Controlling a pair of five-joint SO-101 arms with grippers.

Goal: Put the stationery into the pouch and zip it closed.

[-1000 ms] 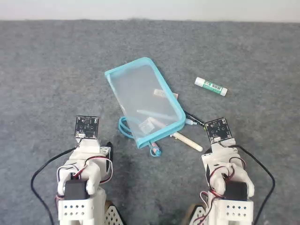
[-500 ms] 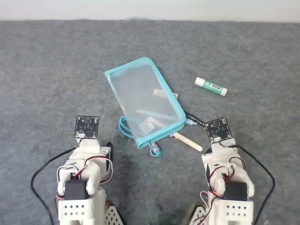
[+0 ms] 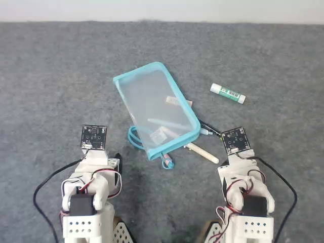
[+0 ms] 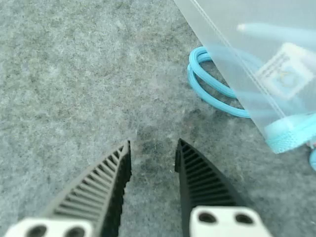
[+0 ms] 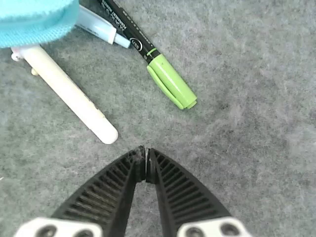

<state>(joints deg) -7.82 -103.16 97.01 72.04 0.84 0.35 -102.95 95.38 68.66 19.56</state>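
While the cream pen (image 3: 202,152) slants toward the high view's lower right, ending beside the pressed-together right tool (image 5: 145,165), the parted left tool (image 4: 152,150) sits farther.

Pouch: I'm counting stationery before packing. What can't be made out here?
High view: whether the pouch zip is open; too small.
High view: whether pieces seen through its clear side lie inside or beneath.
Right wrist view: green-capped marker and white pen, far ends under the pouch or cut by the edge.

Grey felt mat (image 3: 50,61) w/ white wall (image 3: 162,10) behind.
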